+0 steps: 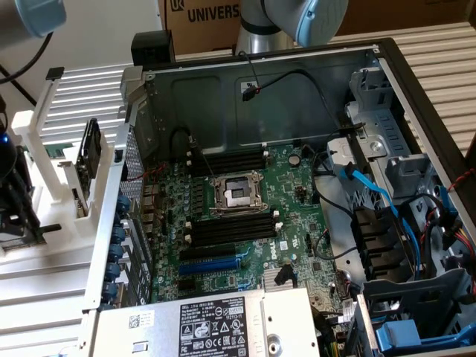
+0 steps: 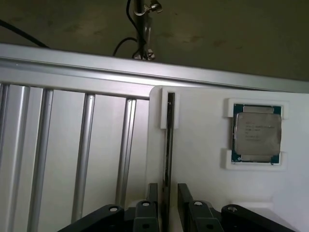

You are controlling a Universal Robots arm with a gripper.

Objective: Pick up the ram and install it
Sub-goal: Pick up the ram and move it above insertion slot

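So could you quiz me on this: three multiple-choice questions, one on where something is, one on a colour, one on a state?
1. Where is the ram?
A. in a motherboard slot
B. edge-on in the white holder
C. on the case floor

2. What colour are the memory slots?
A. black
B. red
C. yellow

3. How is the gripper?
A. shut on the ram
B. holding the processor chip
C. open, straddling the ram

Answers: 1 B, it stands in the holder's groove; 2 A, the slots by the socket are black; 3 C, a gap shows beside each of the fingers.
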